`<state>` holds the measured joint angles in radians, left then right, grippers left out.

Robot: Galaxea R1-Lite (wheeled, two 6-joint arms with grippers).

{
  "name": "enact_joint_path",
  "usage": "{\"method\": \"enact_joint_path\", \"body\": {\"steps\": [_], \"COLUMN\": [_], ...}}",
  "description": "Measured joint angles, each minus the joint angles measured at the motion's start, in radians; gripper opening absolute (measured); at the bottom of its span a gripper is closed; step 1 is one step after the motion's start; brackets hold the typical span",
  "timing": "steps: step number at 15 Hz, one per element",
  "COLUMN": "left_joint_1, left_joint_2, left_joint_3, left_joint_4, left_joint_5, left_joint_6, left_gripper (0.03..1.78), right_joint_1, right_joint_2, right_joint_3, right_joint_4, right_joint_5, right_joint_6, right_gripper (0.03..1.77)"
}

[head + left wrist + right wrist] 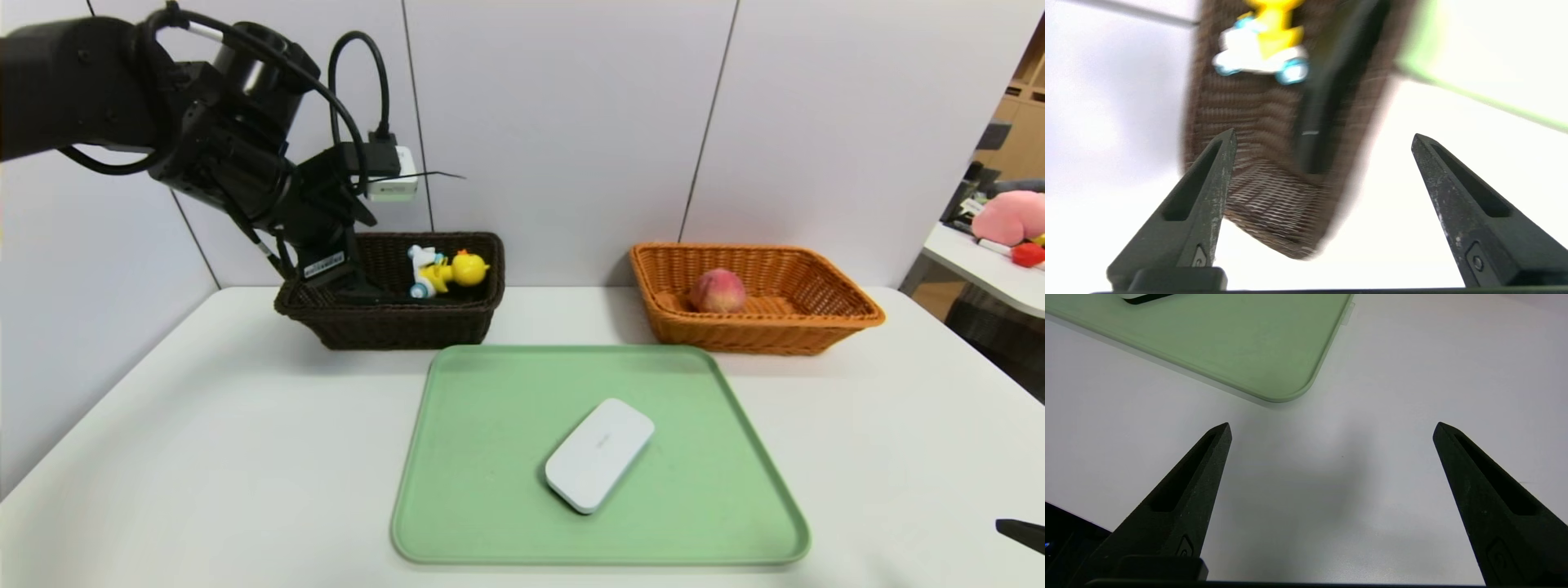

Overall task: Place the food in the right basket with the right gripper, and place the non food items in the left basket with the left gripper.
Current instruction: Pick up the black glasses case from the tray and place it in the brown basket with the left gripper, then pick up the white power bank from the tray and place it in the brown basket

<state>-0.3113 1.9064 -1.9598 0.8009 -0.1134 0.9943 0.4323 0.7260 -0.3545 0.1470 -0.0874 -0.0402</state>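
Observation:
My left gripper (349, 284) hangs open over the left end of the dark brown basket (392, 325), nothing between its fingers (1208, 192). In that basket lie a yellow duck toy on a white scooter (447, 271) and a long black object (1314, 122) along one wall. The orange basket (759, 327) at the back right holds a peach (718, 291). A white oblong device (599, 454) lies on the green tray (490, 490). My right gripper (1332, 426) is open and empty over bare table near the tray's front right corner (1274, 384).
The white table (204, 457) carries both baskets at the back and the tray in front of them. A wall panel stands close behind the baskets. A side table with a pink plush toy (1011, 216) is off to the far right.

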Motion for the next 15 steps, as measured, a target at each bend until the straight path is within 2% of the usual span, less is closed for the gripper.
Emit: {"method": "enact_joint_path", "body": {"steps": [5, 8, 11, 15], "left_joint_1": [-0.192, -0.311, -0.418, -0.494], "left_joint_2": [-0.091, -0.101, -0.083, -0.034], "left_joint_3": [-0.001, -0.001, 0.001, -0.003], "left_joint_4": [0.136, 0.151, 0.154, 0.155], "left_joint_5": [0.001, 0.010, 0.044, 0.069], "left_joint_6": [-0.213, -0.407, -0.622, -0.854], "left_gripper": [1.61, 1.64, 1.66, 1.67], "right_joint_1": [0.000, 0.000, 0.000, 0.000], "right_joint_2": [0.002, 0.000, -0.001, -0.001], "right_joint_3": [0.000, 0.000, -0.004, -0.005], "right_joint_4": [-0.002, -0.002, -0.002, -0.002], "right_joint_5": [0.000, -0.002, -0.004, -0.004], "right_joint_6": [0.000, 0.001, 0.001, 0.000], "right_gripper": [1.70, 1.70, 1.70, 1.70]}}
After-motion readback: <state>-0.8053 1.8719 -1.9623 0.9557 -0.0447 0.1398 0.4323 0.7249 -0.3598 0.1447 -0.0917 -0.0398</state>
